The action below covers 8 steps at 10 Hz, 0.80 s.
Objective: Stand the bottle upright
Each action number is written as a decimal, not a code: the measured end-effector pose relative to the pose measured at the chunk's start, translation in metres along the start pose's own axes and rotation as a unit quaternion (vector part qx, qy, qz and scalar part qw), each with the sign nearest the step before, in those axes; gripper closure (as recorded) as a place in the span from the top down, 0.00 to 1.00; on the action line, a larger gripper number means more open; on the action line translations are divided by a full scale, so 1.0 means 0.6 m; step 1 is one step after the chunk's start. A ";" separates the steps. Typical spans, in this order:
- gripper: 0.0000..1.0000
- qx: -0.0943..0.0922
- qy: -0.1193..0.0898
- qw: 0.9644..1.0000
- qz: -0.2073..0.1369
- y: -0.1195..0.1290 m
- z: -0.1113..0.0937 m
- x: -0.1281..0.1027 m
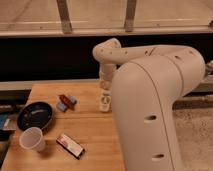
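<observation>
The white thing directly under the arm's wrist is its own claw, not a bottle. The claw (105, 85) hangs well above the desk, with no bottle seen below it, but how wide it is, or whether it grips the bottle at all, I cannot tell; the arm's bulky white body hides much of that side. A vertical approach fits the task: holding a slim bottle from the top lets it hang plumb and meet the wood on its base. No bottle is seen stood up or ready for release. The risk is that a narrow base tips if the claw drags sideways on leaving.

To the left, well apart, lie a small red and blue item (66, 101), a dark plate (34, 114), a cup (32, 139) and a flat dark packet (70, 145) near the front edge. None crowds the claw.
</observation>
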 end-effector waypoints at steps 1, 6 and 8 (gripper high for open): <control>0.00 0.006 0.001 1.000 0.001 -0.003 0.004 0.001; 0.00 0.020 0.005 1.000 0.002 -0.002 0.010 0.001; 0.00 0.023 0.004 1.000 0.004 -0.006 0.005 0.001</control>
